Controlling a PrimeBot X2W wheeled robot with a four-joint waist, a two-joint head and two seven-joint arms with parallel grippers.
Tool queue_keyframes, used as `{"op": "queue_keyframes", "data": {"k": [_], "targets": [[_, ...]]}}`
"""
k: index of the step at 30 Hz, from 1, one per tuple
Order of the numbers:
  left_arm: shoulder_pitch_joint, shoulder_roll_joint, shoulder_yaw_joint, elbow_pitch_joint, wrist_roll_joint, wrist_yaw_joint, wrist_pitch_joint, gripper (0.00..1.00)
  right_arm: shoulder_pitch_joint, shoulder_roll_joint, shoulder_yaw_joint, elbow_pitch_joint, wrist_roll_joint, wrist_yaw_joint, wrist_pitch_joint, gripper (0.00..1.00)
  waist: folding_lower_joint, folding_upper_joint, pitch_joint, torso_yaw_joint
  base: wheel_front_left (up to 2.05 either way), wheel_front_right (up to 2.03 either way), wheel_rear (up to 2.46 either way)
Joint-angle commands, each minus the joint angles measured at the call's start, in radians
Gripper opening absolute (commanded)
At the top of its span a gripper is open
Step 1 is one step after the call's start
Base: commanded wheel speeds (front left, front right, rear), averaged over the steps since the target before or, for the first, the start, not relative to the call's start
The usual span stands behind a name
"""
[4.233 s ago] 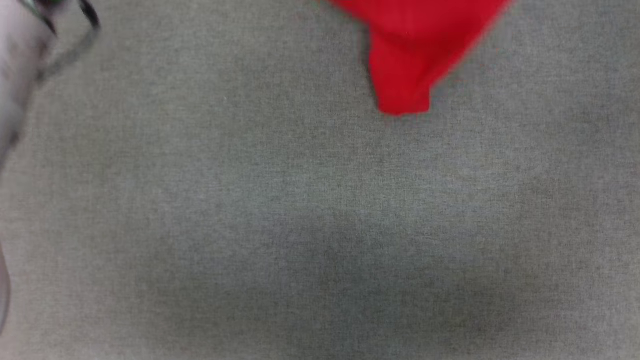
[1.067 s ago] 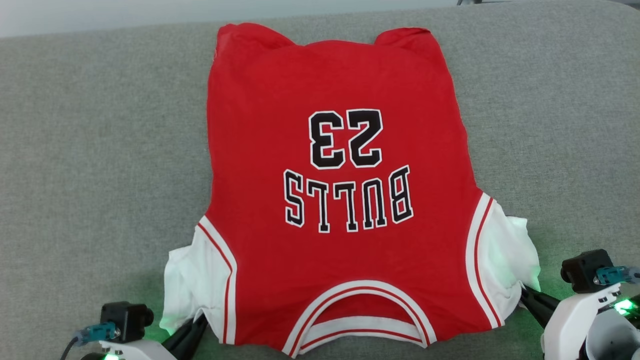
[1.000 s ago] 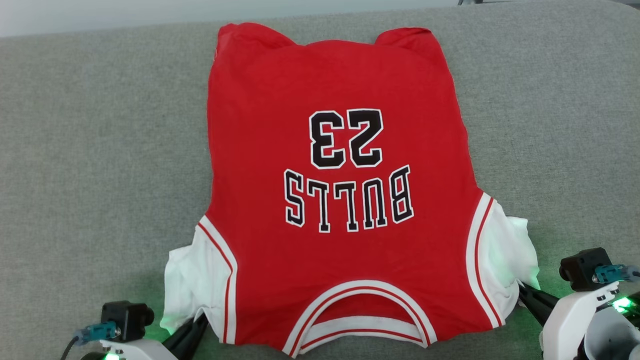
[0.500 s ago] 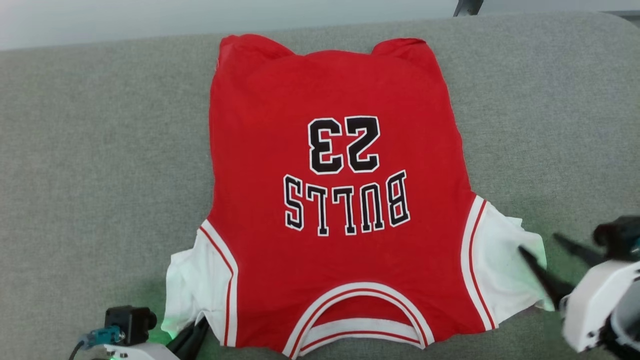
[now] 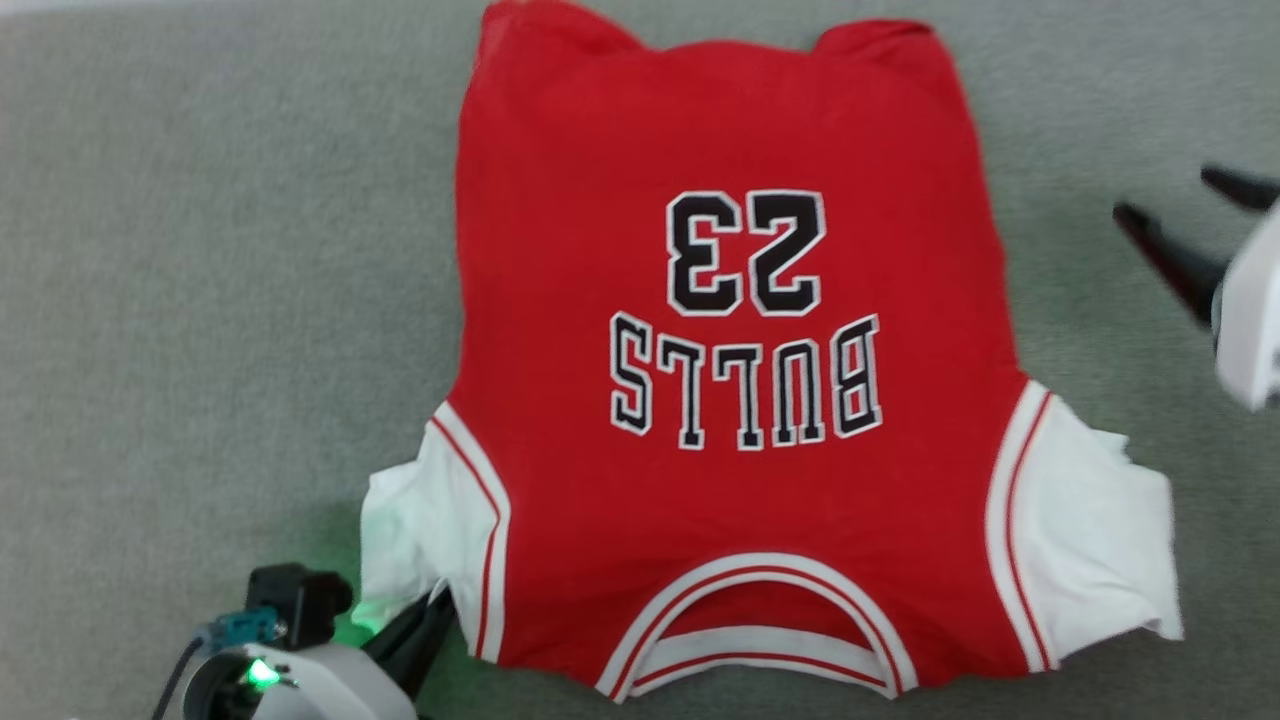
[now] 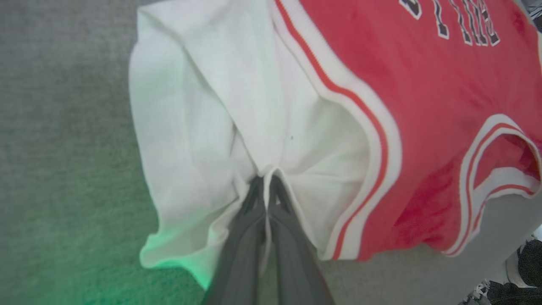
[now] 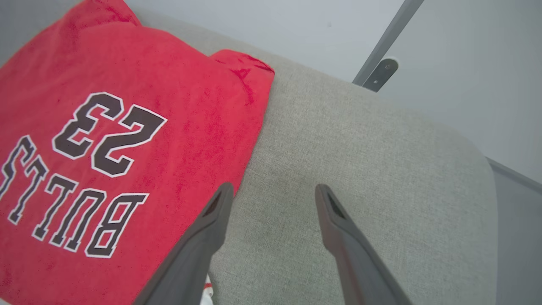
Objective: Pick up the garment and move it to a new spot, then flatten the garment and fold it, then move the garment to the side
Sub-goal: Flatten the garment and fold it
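Note:
The garment lies spread flat on grey cloth, collar toward me, its black lettering upside down in the head view. My left gripper is shut on the hem of the white left sleeve, and the wrist view shows its fingertips pinching a fold of that cloth. Out to the right, my right gripper hangs open above bare cloth, apart from the shirt. Its two fingers stand wide just beside the red side edge of the garment, with nothing between them.
A grey upholstered surface bears the shirt. Its rounded far corner shows in the right wrist view, with a pale wall and a slanted metal bar behind it.
My right gripper let go of the white right sleeve, opened, and moved away up along the shirt's right side. The left gripper kept its hold. The head camera shifted.

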Motion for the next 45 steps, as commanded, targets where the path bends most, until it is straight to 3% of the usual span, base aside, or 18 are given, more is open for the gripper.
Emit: {"op": "queue_keyframes", "data": {"k": [1,6,12,16,25,26,27,28,33,39,45], "targets": [[-0.053,-0.053,-0.016,0.024,0.012,0.002,0.03,0.0,-0.11,0.005,0.034,0.102,0.0,-0.001,0.041,1.0,0.0,0.0,0.082,0.07,0.0,0.0,0.0],[-0.124,-0.096,-0.033,0.025,0.042,-0.015,0.037,0.0,-0.372,0.039,0.086,0.37,-0.006,-0.001,0.117,1.0,0.0,0.0,0.164,0.152,0.0,0.0,0.0],[-0.205,-0.159,-0.056,0.058,0.068,-0.056,0.041,0.0,-0.617,0.054,0.157,0.614,-0.08,-0.001,0.111,1.0,0.0,0.0,0.26,0.236,0.0,0.0,0.0],[-0.228,-0.192,-0.068,0.099,0.069,-0.075,0.037,0.0,-0.698,0.073,0.186,0.753,-0.101,-0.001,0.1,1.0,0.0,0.0,0.293,0.269,0.0,0.0,0.0],[-0.255,-0.189,-0.071,0.158,0.075,-0.088,0.047,0.0,-0.725,0.116,0.282,0.939,-0.112,0.0,0.104,1.0,0.0,0.0,0.322,0.271,0.0,0.0,0.0],[-0.258,-0.188,-0.07,0.16,0.075,-0.089,0.046,0.0,-0.723,0.122,0.299,0.947,-0.104,0.0,0.1,0.44,0.0,0.0,0.322,0.268,0.0,0.0,0.0],[-0.261,-0.186,-0.07,0.163,0.077,-0.089,0.046,0.0,-0.723,0.126,0.312,0.955,-0.096,0.002,0.091,0.09,0.0,0.0,0.321,0.264,0.0,0.0,0.0],[-0.261,-0.185,-0.071,0.165,0.078,-0.089,0.048,0.0,-0.721,0.125,0.325,0.964,-0.09,0.003,0.087,0.0,0.0,0.0,0.318,0.26,0.0,0.0,0.0],[-0.266,-0.184,-0.071,0.177,0.074,-0.098,0.047,0.0,-0.725,0.1,0.359,1.005,-0.069,0.002,0.051,0.0,0.0,0.0,0.292,0.245,0.0,0.0,0.0],[-0.191,-0.181,-0.055,0.195,0.033,-0.094,-0.001,0.0,-0.611,0.1,0.397,1.065,-0.006,0.001,-0.002,0.0,0.0,0.0,0.161,0.201,0.0,0.0,0.0],[-0.118,-0.133,-0.032,0.178,0.008,-0.083,-0.038,0.0,-0.471,0.042,0.482,0.963,0.123,0.002,-0.026,0.0,0.0,0.0,0.028,0.135,0.0,0.0,0.0]]}}
